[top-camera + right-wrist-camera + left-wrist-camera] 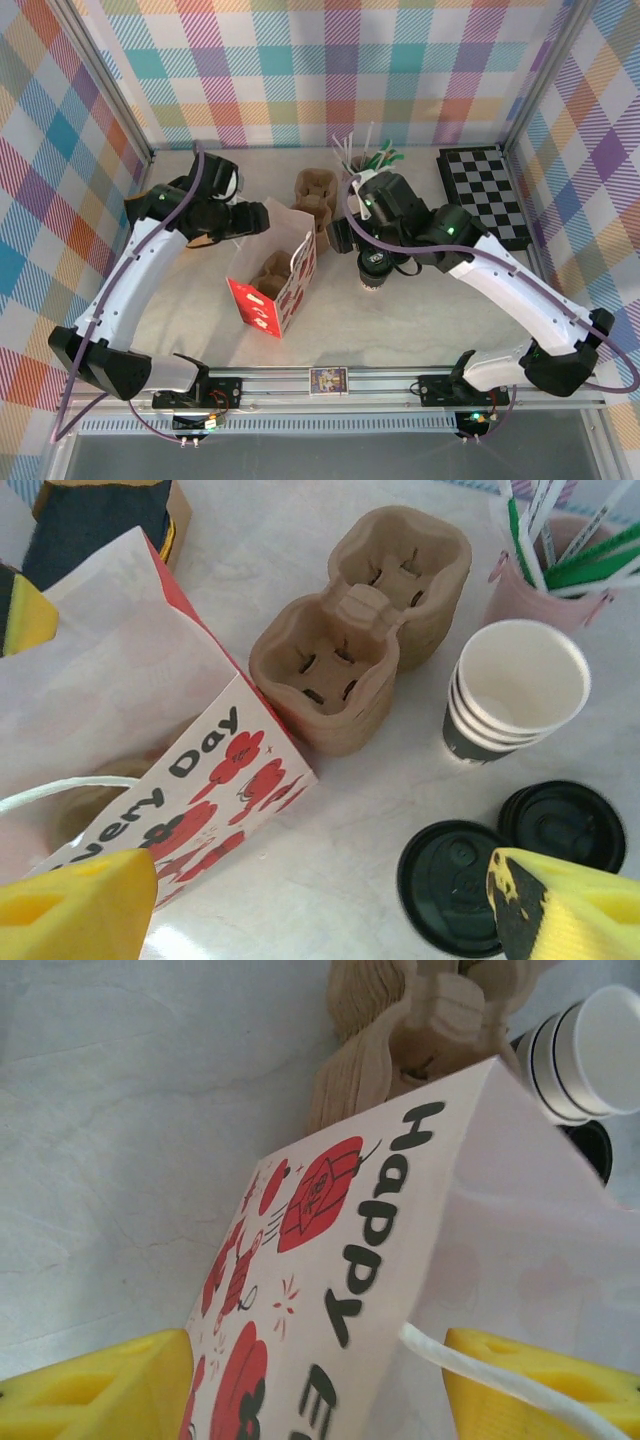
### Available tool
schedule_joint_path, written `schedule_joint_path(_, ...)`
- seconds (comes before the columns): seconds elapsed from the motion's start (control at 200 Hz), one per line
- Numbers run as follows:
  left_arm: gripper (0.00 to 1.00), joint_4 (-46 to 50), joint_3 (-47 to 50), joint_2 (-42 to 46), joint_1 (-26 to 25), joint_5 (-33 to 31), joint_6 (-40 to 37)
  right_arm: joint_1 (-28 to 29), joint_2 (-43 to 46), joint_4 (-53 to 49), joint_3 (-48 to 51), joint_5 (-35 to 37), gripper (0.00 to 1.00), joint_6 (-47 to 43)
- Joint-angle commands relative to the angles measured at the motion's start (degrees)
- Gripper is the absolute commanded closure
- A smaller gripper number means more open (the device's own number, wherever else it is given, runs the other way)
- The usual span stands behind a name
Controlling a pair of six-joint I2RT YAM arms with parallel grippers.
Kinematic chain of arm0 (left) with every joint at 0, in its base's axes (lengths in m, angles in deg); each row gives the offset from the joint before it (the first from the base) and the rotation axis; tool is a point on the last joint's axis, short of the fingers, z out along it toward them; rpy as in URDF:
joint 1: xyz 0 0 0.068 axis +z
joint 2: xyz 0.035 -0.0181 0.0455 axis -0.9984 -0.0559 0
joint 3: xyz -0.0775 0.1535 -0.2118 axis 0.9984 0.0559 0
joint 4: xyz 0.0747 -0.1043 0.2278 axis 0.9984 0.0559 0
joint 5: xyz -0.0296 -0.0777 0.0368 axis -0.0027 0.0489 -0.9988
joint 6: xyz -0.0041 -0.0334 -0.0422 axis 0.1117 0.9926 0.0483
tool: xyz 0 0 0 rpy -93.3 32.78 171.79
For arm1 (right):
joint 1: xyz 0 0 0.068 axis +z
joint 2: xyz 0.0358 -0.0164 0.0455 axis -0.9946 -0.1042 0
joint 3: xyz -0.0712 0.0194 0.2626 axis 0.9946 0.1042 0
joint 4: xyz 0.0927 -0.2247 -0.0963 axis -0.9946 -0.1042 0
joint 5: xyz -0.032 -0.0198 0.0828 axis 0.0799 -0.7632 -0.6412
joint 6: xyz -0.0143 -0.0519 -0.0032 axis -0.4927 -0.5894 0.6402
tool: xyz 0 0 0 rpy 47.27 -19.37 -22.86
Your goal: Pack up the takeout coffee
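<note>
Two pincers open, right pincer (320, 915) in the air to the left of takeout coffee (450, 885), left pincer (318, 1385) straddling paper bag (400, 1220)

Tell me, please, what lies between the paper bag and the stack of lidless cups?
The stacked cardboard cup carriers lie there, as the right wrist view shows.

The left arm (130, 285) and right arm (515, 290) are white shells on black joints, each with a purple cable (196, 175). The jaws are yellow, one on the right smudged black.
</note>
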Motion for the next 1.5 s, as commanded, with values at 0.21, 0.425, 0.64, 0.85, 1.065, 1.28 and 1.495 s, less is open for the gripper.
schedule_joint_path(0.21,0.41,12.8,-6.2,-3.8,-0.8,-1.9,-1.4,0.1,-3.5,-9.1,-5.6,-5.5,0.14,4.9)
schedule_joint_path(0.425,0.4,15.8,-6.9,-5.3,-0.9,-3.4,-4.5,0.0,-4.8,-8.0,-5.8,-6.8,0.15,5.3)
schedule_joint_path(0.64,0.55,15.4,-4.3,-3.6,-1.0,-4.3,-3.8,0.1,-6.3,-6.4,-6.9,-6.9,0.18,5.3)
schedule_joint_path(0.85,0.74,13.2,-1.5,-2.0,-1.0,-2.8,-3.5,0.0,-4.9,-4.5,-5.0,-5.9,0.19,6.5)
schedule_joint_path(1.065,0.96,11.0,0.7,1.8,-1.0,-3.8,-3.4,0.0,-2.6,-3.7,-3.1,-5.7,0.21,8.2)
schedule_joint_path(1.28,1.0,7.8,2.7,8.7,-3.7,-11.1,-2.7,0.0,-0.9,-2.3,-1.5,-6.7,0.25,8.1)
schedule_joint_path(1.495,1.0,2.5,11.0,19.0,-8.4,-17.6,-1.3,0.0,-0.8,-0.5,-0.5,-8.2,0.26,7.8)
